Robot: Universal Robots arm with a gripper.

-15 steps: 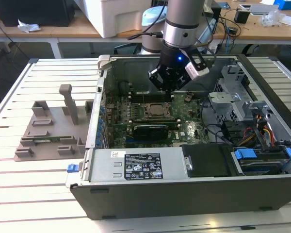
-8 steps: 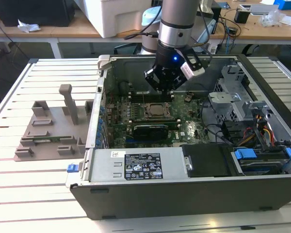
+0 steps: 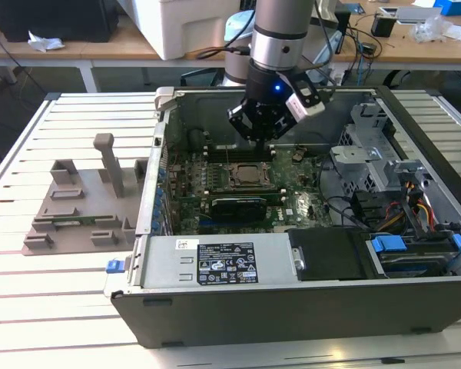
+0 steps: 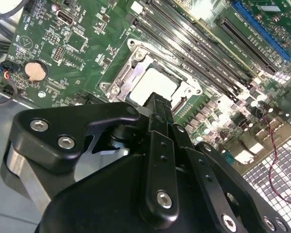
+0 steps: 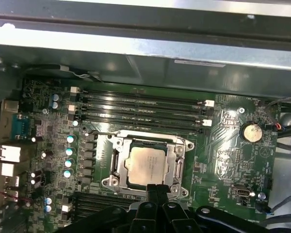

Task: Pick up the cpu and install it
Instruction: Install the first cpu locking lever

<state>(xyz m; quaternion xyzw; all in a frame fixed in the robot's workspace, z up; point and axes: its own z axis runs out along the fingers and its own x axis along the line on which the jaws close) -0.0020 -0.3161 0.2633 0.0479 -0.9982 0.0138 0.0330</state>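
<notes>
Over the open computer case [image 3: 292, 307] on the slatted surface [image 3: 31, 284], I have the gripper [image 5: 156, 190] hanging just above the motherboard [image 5: 223, 141], its fingers drawn together to a narrow tip with nothing between them that I can see. The cpu [image 5: 146, 166] lies flat inside the socket frame [image 5: 117, 145], pale silver top up, square to the frame in both wrist views, so I judge the placing step as done or nearly so. What is left, by my reading, calls for care: seating must be level and the socket's retention closed without scraping the chip. White labels sit on the power supply [image 3: 215, 261] and tiny print marks the board, but none of it can be read from my seat.
</notes>
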